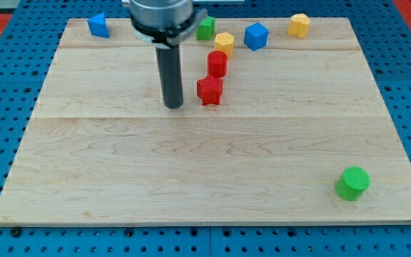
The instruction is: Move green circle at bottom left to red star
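The green circle (352, 183) sits alone near the wooden board's (120, 178) bottom-right corner in this view, well apart from the red star (210, 91). My tip (174, 106) rests just left of that star, probably not touching; being a bare rod, it grasps nothing and only pushes.
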Controlling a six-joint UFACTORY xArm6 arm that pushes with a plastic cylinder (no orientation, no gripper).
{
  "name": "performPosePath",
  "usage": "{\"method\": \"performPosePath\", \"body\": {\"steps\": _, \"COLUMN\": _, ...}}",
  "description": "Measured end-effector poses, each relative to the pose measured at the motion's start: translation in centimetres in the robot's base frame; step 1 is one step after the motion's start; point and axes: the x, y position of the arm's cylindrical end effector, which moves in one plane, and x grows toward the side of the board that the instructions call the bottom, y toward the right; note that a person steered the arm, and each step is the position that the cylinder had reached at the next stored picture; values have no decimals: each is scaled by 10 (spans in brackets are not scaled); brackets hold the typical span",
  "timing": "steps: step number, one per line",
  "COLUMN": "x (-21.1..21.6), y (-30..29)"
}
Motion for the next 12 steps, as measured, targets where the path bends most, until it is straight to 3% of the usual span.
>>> {"method": "performPosePath", "body": {"steps": 3, "x": 6, "y": 64}}
{"method": "performPosePath", "body": {"steps": 4, "x": 53, "y": 120}}
{"method": "performPosePath", "body": {"steps": 5, "x": 57, "y": 263}}
{"method": "performPosePath", "body": {"steps": 6, "x": 123, "y": 342}}
{"method": "performPosePath", "body": {"steps": 7, "x": 209, "y": 303}}
{"method": "performPosePath", "body": {"steps": 8, "x": 182, "y": 226}}
{"method": "performPosePath", "body": {"steps": 9, "x": 149, "y": 206}}
{"method": "performPosePath", "body": {"steps": 10, "x": 198, "y": 207}}
{"method": "performPosePath", "body": {"steps": 11, "x": 204, "y": 254}}
{"method": "performPosePath", "body": {"steps": 12, "x": 182, "y": 277}}
